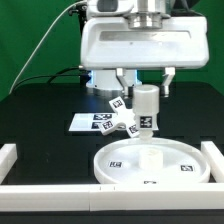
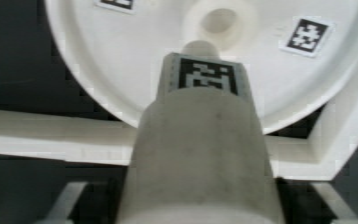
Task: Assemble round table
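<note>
Tool (image 1: 144, 86) clamped on the leg (image 1: 146, 110) (held upright), lower end over the disc (image 1: 112, 166) hub.

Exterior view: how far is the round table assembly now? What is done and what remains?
Done: the round disc lies flat with its hub up. In hand: the gripper holds the leg upright over the disc; in the wrist view its tip is short of the hub hole, so it is not seated. Left: seating the leg, then adding the cross-shaped base, which lies loose behind the disc.
</note>
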Controlling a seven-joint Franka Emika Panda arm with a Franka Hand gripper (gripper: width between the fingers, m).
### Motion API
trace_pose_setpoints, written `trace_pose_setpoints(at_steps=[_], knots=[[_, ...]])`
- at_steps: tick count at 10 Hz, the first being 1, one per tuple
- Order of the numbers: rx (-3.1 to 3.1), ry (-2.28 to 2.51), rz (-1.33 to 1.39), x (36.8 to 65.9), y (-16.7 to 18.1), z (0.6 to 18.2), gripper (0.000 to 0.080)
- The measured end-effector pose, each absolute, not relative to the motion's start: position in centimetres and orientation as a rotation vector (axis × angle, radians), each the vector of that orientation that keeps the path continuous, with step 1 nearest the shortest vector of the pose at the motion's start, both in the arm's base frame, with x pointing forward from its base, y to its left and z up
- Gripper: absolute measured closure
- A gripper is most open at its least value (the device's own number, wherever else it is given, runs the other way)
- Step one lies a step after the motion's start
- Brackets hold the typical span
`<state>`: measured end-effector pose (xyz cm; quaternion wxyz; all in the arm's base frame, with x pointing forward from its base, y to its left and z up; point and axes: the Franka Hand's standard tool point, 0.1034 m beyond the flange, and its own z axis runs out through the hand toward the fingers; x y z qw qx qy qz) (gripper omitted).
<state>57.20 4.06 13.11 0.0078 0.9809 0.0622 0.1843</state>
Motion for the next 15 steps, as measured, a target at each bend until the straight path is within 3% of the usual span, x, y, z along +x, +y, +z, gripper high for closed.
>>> trace_pose_setpoints(at_steps=[5,9,15], knots=[[3.052,0.24,0.605,57.2,5.0,12.4,0.0389],[3.039,0.265,0.588,56.3,4.5,10.8,0.0389],[3.035,0.29,0.585,56.2,4.6,10.7,0.0389]])
